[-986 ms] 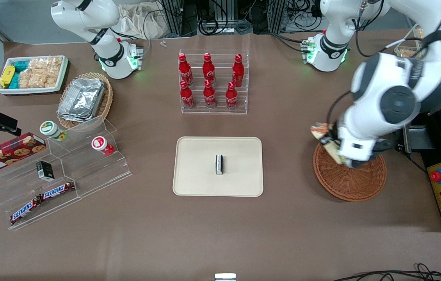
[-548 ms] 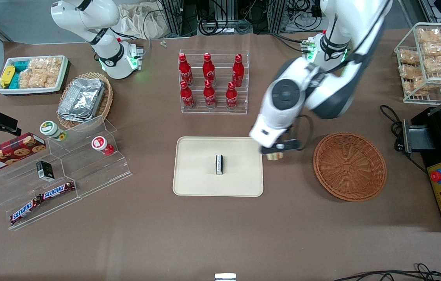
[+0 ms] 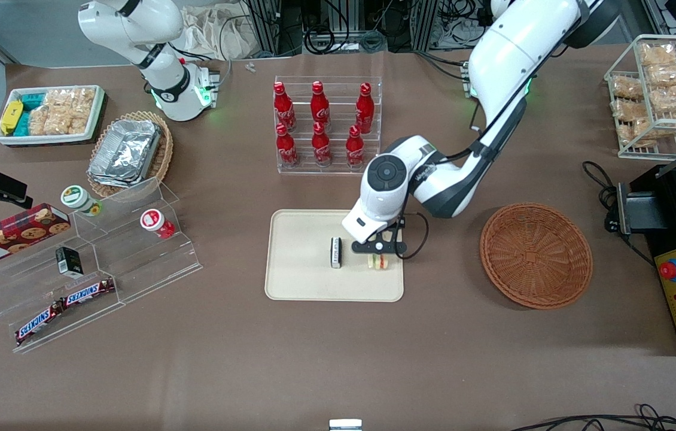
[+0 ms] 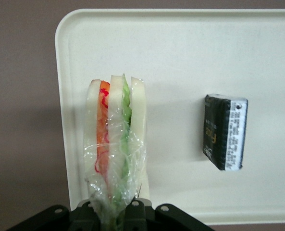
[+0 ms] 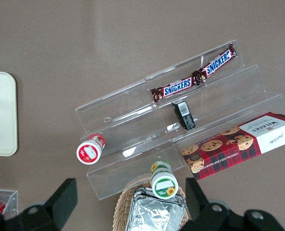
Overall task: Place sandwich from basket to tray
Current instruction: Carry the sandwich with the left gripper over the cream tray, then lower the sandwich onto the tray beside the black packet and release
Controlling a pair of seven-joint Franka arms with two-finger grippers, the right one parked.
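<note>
My left gripper (image 3: 379, 254) is shut on the clear-wrapped sandwich (image 3: 379, 262) and holds it over the cream tray (image 3: 302, 281), near the tray's edge toward the basket. In the left wrist view the sandwich (image 4: 114, 144) hangs from the gripper (image 4: 117, 214) just above the tray (image 4: 180, 57), showing pale bread with orange, red and green layers. The reddish-brown wicker basket (image 3: 535, 255) sits empty on the table toward the working arm's end.
A small black-and-white block (image 3: 335, 252) lies at the tray's middle, beside the sandwich; it also shows in the left wrist view (image 4: 224, 131). A rack of red cola bottles (image 3: 326, 129) stands farther from the front camera than the tray. Clear tiered shelves with snacks (image 3: 93, 257) lie toward the parked arm's end.
My left gripper has carried the sandwich from the basket across the table to over the tray and lowered it there. The basket is left empty.
</note>
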